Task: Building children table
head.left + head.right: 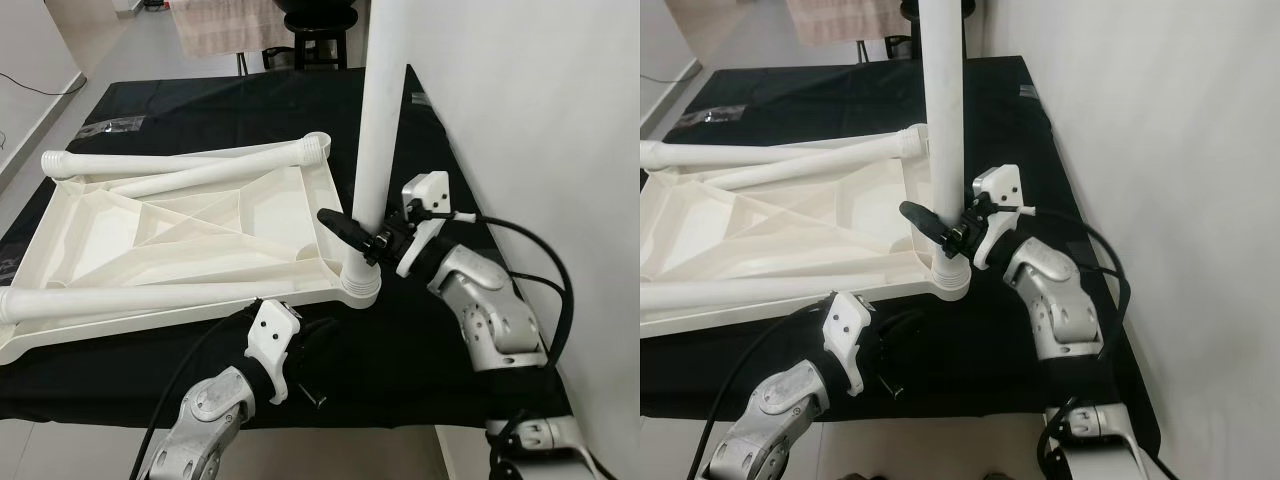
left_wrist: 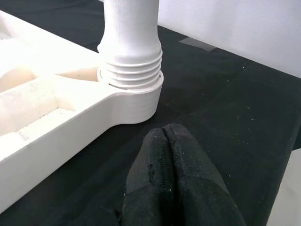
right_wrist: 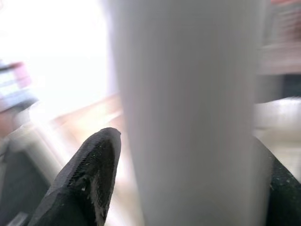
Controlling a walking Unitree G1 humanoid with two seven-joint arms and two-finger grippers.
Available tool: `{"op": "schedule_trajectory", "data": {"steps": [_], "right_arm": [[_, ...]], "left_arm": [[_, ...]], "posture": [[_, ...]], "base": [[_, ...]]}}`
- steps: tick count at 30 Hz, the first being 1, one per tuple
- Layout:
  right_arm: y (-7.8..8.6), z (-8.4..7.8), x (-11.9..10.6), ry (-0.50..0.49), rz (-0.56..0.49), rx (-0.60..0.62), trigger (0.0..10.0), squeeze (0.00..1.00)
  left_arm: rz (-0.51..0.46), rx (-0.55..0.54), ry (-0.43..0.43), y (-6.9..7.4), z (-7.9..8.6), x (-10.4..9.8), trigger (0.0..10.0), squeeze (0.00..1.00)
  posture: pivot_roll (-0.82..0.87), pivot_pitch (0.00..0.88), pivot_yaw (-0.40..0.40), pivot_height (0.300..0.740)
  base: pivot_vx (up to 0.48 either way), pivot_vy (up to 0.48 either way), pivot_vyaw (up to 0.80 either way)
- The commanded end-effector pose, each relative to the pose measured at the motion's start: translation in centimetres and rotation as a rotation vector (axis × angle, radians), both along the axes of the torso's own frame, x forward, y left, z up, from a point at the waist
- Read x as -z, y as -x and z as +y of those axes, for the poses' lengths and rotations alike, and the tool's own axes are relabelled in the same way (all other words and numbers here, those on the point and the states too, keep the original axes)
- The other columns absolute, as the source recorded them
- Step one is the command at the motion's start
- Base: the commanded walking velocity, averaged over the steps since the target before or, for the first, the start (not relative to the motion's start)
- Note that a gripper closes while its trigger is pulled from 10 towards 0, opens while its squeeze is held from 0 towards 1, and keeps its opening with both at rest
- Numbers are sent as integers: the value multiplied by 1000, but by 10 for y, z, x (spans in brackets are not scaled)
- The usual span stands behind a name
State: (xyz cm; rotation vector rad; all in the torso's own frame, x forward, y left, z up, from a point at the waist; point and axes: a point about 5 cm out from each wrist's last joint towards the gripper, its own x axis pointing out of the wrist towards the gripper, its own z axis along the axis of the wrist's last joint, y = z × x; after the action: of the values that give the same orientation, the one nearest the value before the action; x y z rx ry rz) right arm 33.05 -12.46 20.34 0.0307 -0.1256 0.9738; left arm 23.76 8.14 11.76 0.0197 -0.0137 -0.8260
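Your right gripper (image 1: pixel 362 232) reaches in from the wall side, elbow bent, its black fingers (image 3: pixel 89 174) clamped around the upright white table leg (image 1: pixel 378 120) just above its threaded base. Your left gripper (image 2: pixel 171 181) rests on the black cloth (image 1: pixel 420 340) with fingers pressed together, just short of the corner socket (image 2: pixel 134 101) holding that leg. The upturned white tabletop (image 1: pixel 170 235) lies beyond, with loose legs (image 1: pixel 190 160) across it.

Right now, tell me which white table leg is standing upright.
The leg held by the right gripper, seated in the tabletop's near right corner socket. The other legs lie flat across the upturned tabletop.
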Motion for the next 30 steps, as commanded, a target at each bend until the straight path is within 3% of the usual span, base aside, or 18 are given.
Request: {"op": "schedule_trajectory", "data": {"steps": [1,2,3,6,12,16,18,20,21,22,24,26,30], "right_arm": [[-3,0,1,2,14,-118,8510,0],[-3,0,1,2,14,-118,8510,0],[-7,-4,-1,4,22,-145,0,0],[-16,-12,-4,18,28,-150,0,0],[-17,-22,-4,25,11,-100,0,0],[-14,-38,8,52,16,79,0,0],[-9,-37,23,59,71,211,0,0],[-8,-37,27,59,85,241,0,0],[-5,-43,42,-45,140,744,0,0],[-5,-43,42,-45,140,744,0,0],[22,-19,61,-51,214,785,0,0],[35,8,66,-5,205,622,0,0],[26,8,63,15,175,627,0,0]], "left_arm": [[29,8,-4,2,-1,6,10000,0],[29,8,-4,2,-1,6,10000,0],[30,8,-3,2,-2,7,10000,0],[30,5,-3,2,-2,7,10000,0],[31,3,-2,2,-2,7,10000,0],[32,5,0,2,-1,6,10000,0],[34,4,3,2,1,6,10000,0],[35,4,3,2,1,6,10000,0],[35,4,1,1,2,6,10000,0],[35,4,1,1,2,6,10000,0],[35,6,-3,0,2,6,10000,0],[35,3,-6,-1,3,7,10000,0],[33,1,-7,-2,3,7,10000,0]], "posture": [[-4,104,11,740],[-4,104,11,740],[-1,101,10,740],[0,96,7,740],[-5,95,8,740],[-8,107,16,740],[-12,109,14,740],[-12,109,14,740],[-17,115,16,740],[-17,115,16,740],[-8,120,17,740],[-23,111,24,740],[-9,103,5,740]], "base": [[0,0,0],[0,0,0],[0,0,0],[0,0,0],[0,0,0],[0,0,0],[0,0,0],[0,0,0],[0,0,0],[0,0,0],[0,0,0],[0,0,0],[0,0,0]]}}
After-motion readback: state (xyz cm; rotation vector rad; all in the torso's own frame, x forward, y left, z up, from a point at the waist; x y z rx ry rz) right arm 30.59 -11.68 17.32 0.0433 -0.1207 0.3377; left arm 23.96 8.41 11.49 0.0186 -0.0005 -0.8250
